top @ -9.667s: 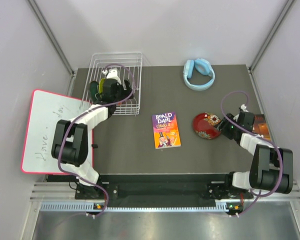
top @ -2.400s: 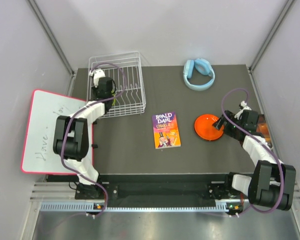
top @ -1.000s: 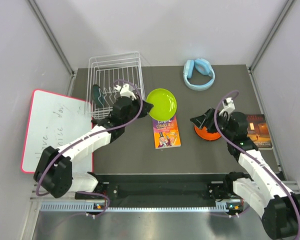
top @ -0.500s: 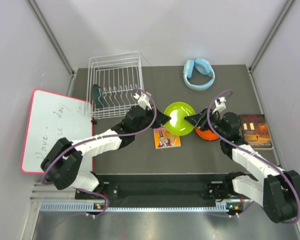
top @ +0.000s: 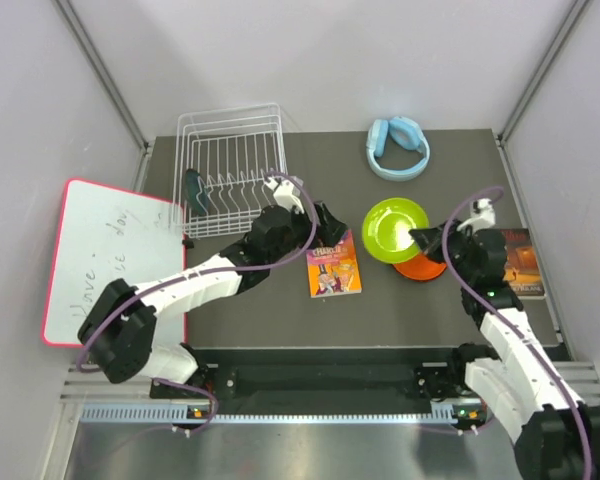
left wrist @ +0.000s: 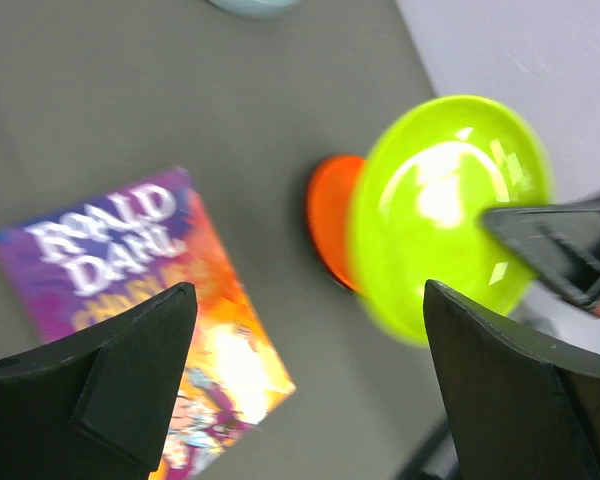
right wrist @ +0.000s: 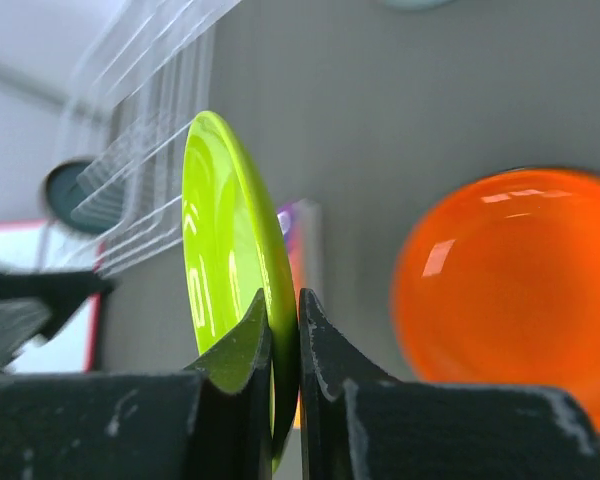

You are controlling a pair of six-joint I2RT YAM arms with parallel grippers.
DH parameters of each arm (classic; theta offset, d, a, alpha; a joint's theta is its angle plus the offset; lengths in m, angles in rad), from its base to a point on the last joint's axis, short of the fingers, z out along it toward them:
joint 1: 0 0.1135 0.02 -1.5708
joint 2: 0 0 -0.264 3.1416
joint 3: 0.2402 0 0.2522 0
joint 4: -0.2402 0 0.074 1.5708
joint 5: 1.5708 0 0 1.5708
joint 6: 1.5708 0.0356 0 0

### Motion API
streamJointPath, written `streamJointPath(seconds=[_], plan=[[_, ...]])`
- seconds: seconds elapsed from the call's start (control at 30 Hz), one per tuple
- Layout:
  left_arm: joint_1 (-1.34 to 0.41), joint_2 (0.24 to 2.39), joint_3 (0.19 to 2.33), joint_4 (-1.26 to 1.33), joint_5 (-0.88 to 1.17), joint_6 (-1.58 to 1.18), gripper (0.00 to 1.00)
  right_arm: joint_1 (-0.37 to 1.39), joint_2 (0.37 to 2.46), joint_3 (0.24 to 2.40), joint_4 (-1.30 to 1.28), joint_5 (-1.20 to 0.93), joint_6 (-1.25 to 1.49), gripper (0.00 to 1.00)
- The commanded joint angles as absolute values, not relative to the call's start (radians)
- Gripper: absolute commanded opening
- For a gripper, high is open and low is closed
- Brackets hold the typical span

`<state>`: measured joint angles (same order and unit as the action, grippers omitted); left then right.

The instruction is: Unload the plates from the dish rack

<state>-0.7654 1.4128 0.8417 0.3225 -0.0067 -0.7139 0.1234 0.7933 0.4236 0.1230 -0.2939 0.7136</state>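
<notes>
My right gripper (top: 418, 238) is shut on the rim of the lime green plate (top: 394, 228), which hangs tilted over the orange plate (top: 423, 267) on the table. In the right wrist view the lime plate (right wrist: 228, 250) stands edge-on, pinched by the right gripper (right wrist: 285, 312), with the orange plate (right wrist: 510, 290) beyond it. My left gripper (top: 321, 224) is open and empty over the Roald Dahl book (top: 333, 264), a short way left of the lime plate (left wrist: 445, 210). A dark green plate (top: 195, 190) stands in the white dish rack (top: 235, 150).
Blue headphones (top: 398, 148) lie at the back. A second book (top: 525, 262) sits at the right edge beside the right arm. A whiteboard (top: 90, 265) lies left of the table. The Roald Dahl book (left wrist: 130, 290) fills the lower left of the left wrist view.
The left gripper let go of the lime green plate. The right gripper shut on its rim and carried it right, over the orange plate.
</notes>
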Motion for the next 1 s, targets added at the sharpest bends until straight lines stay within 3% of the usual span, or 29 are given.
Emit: streamJointPath(seconds=[0.0, 0.2, 0.6, 0.8, 0.9, 0.97], plan=[[-0.762, 1.315, 0.914, 0.16, -0.285, -0.504, 0.99, -0.071, 0.764, 0.497, -0.112, -0.207, 0.585, 0.0], [-0.746, 1.232, 0.917, 0.136, -0.546, -0.345, 0.99, -0.231, 0.888, 0.463, -0.108, -0.287, 0.522, 0.0], [-0.5, 1.262, 0.957, 0.11, -0.604, -0.29, 0.99, -0.259, 1.1, 0.428, 0.07, -0.406, 0.497, 0.0], [-0.431, 1.272, 0.936, 0.109, -0.584, -0.296, 0.99, -0.259, 1.12, 0.414, 0.091, -0.428, 0.479, 0.2], [-0.405, 1.288, 0.934, 0.1, -0.587, -0.304, 0.99, -0.261, 1.123, 0.434, 0.065, -0.417, 0.465, 0.36], [-0.379, 1.302, 0.936, 0.081, -0.572, -0.313, 0.99, -0.262, 1.12, 0.452, 0.029, -0.413, 0.447, 0.56]])
